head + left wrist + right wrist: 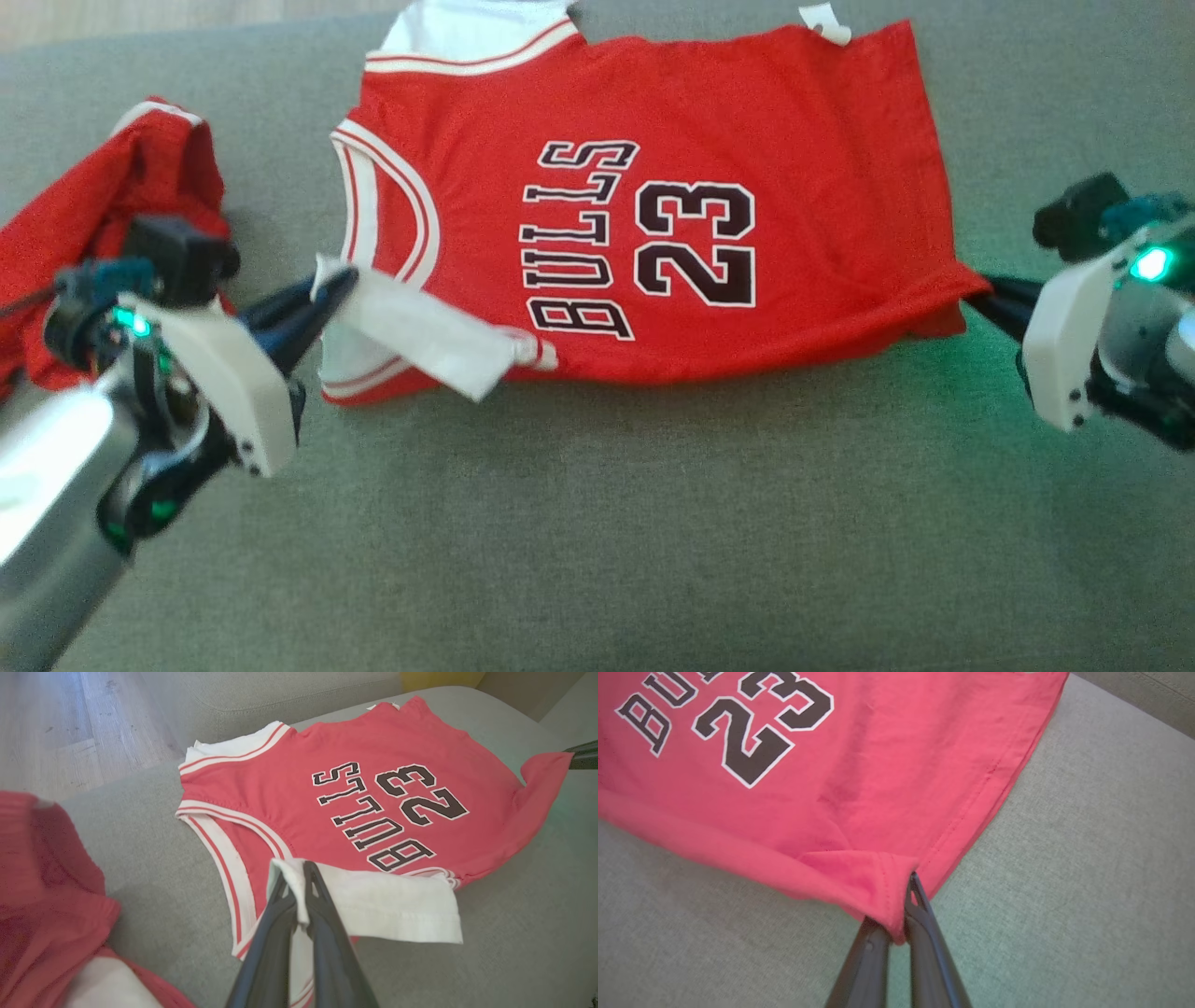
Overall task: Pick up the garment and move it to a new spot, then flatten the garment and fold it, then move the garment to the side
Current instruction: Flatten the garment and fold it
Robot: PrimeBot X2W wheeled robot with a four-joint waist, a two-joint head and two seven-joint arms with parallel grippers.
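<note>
The red jersey (653,215) is lying spread face-up on the grey cushion (597,523), its black "23" print (695,243) sitting near the middle of the cloth. On the collar side of the print, the left gripper (331,285) is pinching the tip of a white sleeve flap (420,331), jaws nearly closed on thin fabric. On the hem side of the print, the right gripper (973,295) is clamping the near hem corner (938,303), jaws fully closed with the cloth bunching over them. The garment is looking light, soft and limp, so it is likely going to sag and crease wherever it is unsupported. Corners and hemmed edges are offering the surest hold, while the white flap is looking loose and may be pulling free of the red body rather than carrying it. Beyond the collar side, farther from the print, a second red garment (93,215) is lying crumpled, partly behind the left arm. The far white sleeve is being cut off by the head view's top edge, the lower layers are hiding underneath, and how deep each pinch is reaching cannot be told.
</note>
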